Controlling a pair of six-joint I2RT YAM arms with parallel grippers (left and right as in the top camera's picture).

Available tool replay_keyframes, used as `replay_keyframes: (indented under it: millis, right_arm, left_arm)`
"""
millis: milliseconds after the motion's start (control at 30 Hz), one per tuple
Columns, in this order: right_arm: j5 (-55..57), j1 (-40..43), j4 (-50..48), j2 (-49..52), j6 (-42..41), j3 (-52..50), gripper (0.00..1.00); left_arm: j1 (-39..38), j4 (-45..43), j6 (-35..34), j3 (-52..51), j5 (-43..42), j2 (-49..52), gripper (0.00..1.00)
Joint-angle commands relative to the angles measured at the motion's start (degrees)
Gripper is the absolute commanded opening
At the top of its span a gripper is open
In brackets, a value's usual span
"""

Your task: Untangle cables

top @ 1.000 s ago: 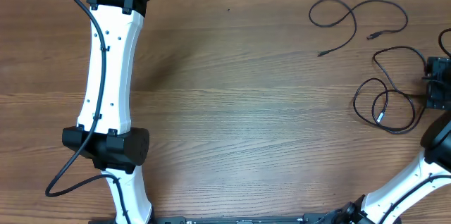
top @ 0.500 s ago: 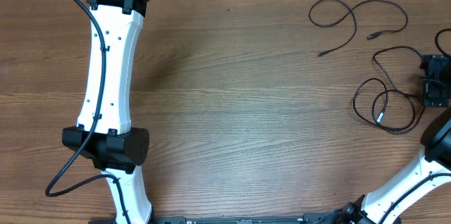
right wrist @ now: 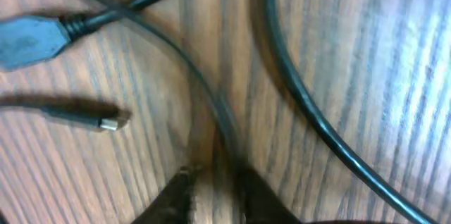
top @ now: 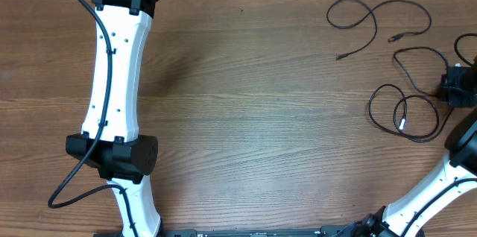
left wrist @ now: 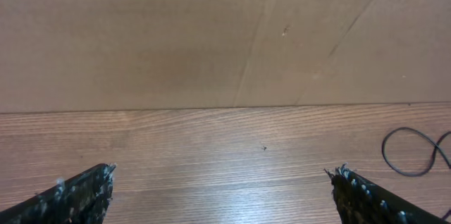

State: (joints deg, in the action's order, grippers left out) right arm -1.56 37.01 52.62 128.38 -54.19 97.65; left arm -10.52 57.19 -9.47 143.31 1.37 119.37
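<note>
The right end effector (top: 456,86), seemingly still closing on a thin cable (right wrist: 190,72), sat at the desk's (top: 261,118) right edge; its loops (top: 370,109) trailed leftward; the open left end effector (left wrist: 224,197) was well apart.

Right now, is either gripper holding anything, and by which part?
The right gripper looks to be still closing on a thin cable, not yet pinching it, mid-cord, not at an end. The left gripper is open and holds nothing.
</note>
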Motion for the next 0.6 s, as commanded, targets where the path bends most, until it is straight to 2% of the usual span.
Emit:
replay_keyframes:
  millis: [0, 100, 267, 567]
  right_arm:
    - [-0.1, -0.3, -0.5, 0.7, -0.1, -0.2, 0.12]
    - [-0.1, -0.3, -2.9, 0.7, 0.8, -0.2, 0.08]
    - [0.8, 0.0, -10.0, 0.7, 4.9, -0.2, 0.09]
    - [8.7, 2.2, -11.5, 0.7, 6.6, -0.2, 0.09]
  left_arm:
    - [-0.4, -0.2, -1.1, 0.9, -1.0, -1.0, 0.99]
    - [-0.4, -0.2, -1.1, 0.9, -1.0, -1.0, 0.99]
    - [-0.4, -0.2, -1.5, 0.9, -2.4, -1.0, 1.0]
    - [-0.4, -0.2, -2.6, 0.9, -2.9, -1.0, 0.99]
